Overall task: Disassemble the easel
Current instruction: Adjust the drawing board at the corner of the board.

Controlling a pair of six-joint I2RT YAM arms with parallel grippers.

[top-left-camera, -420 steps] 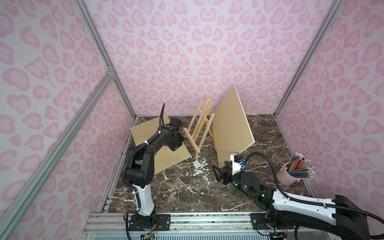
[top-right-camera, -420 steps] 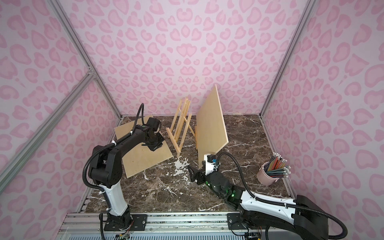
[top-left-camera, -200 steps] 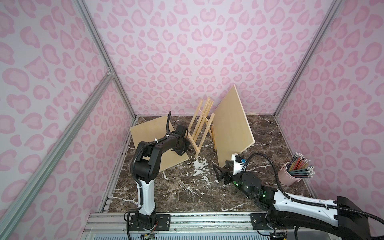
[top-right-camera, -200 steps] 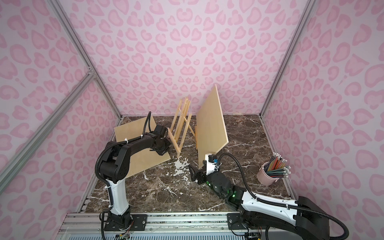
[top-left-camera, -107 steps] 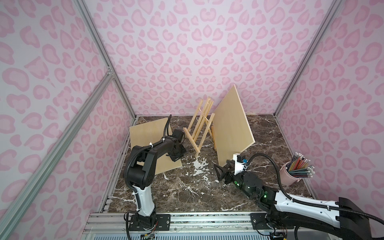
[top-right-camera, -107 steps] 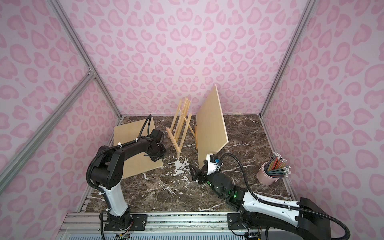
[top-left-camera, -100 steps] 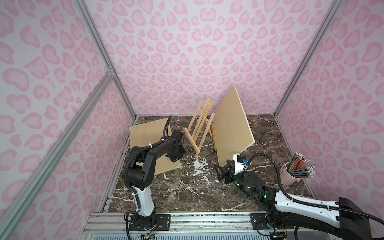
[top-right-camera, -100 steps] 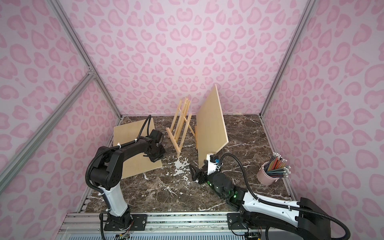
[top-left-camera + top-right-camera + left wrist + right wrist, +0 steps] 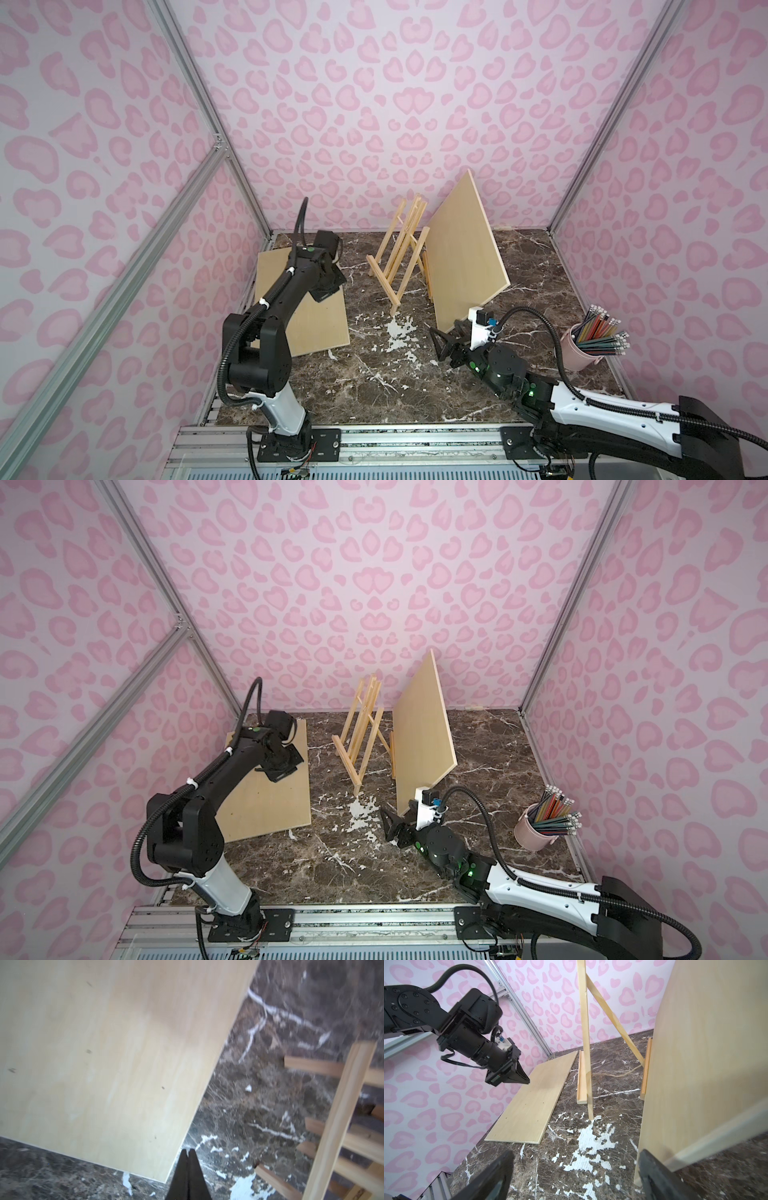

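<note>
The easel [image 9: 399,257], a pale-wood A-frame with a ledge across its foot, stands open near the middle of the marble surface's [image 9: 374,386] back edge. Count: one bare easel, two boards, one pencil cup [image 9: 582,353] by the right edge. The left gripper [image 9: 526,1081], pinched together and empty, hangs over the flat board [image 9: 307,324] at the left edge. The right gripper [image 9: 444,332] is spread wide and empty at the standing board's [image 9: 461,257] near corner

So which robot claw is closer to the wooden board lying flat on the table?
The left. The left gripper, shut, hangs right over the flat board; the right gripper, open, sits across the table by the leaning board's low corner.
</note>
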